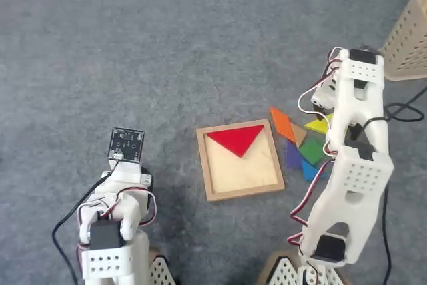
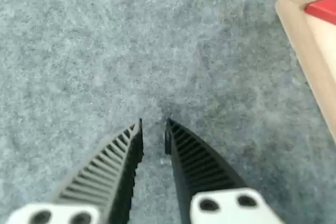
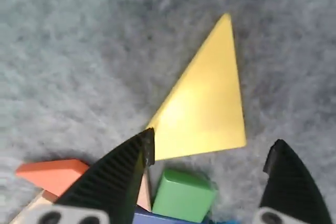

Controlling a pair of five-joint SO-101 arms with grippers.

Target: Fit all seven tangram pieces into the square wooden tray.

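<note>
- A square wooden tray lies near the middle of a grey, carpet-like desk.
- One red triangle sits inside the tray, with its long edge against the far rim and its point towards the middle. The rest of the tray floor is bare wood.
- The other pieces lie in a loose cluster on the desk just beside the tray's right side: an orange parallelogram, a tan triangle, a yellow triangle, a green piece, a purple piece and a blue piece.
- The right arm reaches over this cluster. Its right pincer is wide open and grips nothing, with its two black fingertips on either side of the yellow triangle's near edge.
- The left pincer hangs over bare desk, off the tray's left side. It is empty, with its tips barely parted by a narrow gap.
</note>
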